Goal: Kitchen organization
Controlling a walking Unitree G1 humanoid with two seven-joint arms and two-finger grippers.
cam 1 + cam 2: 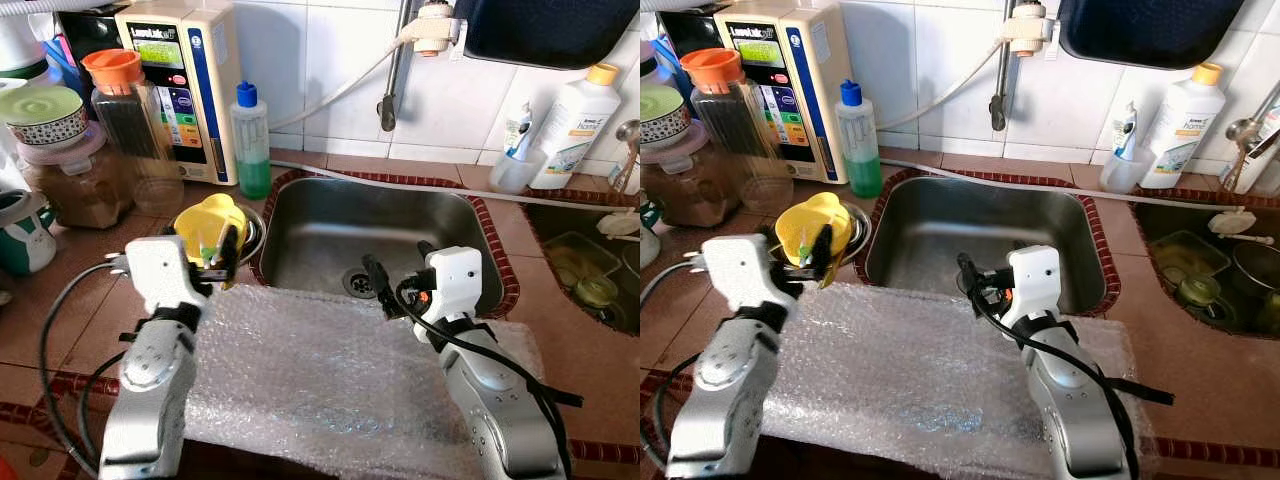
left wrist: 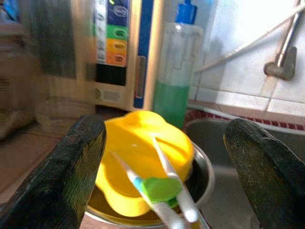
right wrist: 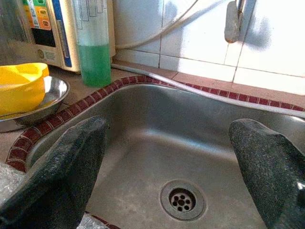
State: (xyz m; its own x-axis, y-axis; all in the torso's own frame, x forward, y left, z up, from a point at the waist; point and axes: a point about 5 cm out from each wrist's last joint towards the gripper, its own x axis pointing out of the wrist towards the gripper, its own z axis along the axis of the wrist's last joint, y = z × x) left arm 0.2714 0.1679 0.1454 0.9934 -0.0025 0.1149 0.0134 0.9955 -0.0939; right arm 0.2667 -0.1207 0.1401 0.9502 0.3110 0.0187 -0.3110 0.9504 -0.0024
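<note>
Yellow plastic bowl (image 1: pixel 207 224) resting in a shallow steel dish (image 2: pixel 202 177) on the tiled counter (image 1: pixel 60 300), just beside the left rim of the stainless sink (image 1: pixel 330 215). Two thin utensils lie across the bowl; one carries a green piece (image 2: pixel 160 188) on a pale handle.

Left gripper (image 1: pixel 226 252): poised directly in front of the yellow bowl, fingers (image 2: pixel 62 176) spread wide to either side of it in the wrist view, holding nothing. Whether the fingertips touch the bowl cannot be told.

Right gripper (image 1: pixel 377 272): at the near edge of the sink, above the basin and near the drain (image 3: pixel 183 200), fingers (image 3: pixel 59 179) parted widely and empty.

A sheet of bubble wrap (image 1: pixel 330 380) covers the counter in front of the sink, lying under both silver forearms.

Behind the bowl: a clear bottle of green liquid with a blue cap (image 1: pixel 250 140) stands against the white tiled wall, next to a cream water ioniser (image 1: pixel 185 85). Left of that, a tall jar with an orange lid (image 1: pixel 125 110) and stacked containers (image 1: pixel 50 150).

Right of the sink: a white bottle with an orange cap (image 1: pixel 575 125) and a small clear cup (image 1: pixel 515 170) holding a tube. A second basin (image 1: pixel 590 265) at far right holds dishes. A hose (image 1: pixel 340 90) runs along the wall toward the tap fitting (image 1: pixel 432 28).
</note>
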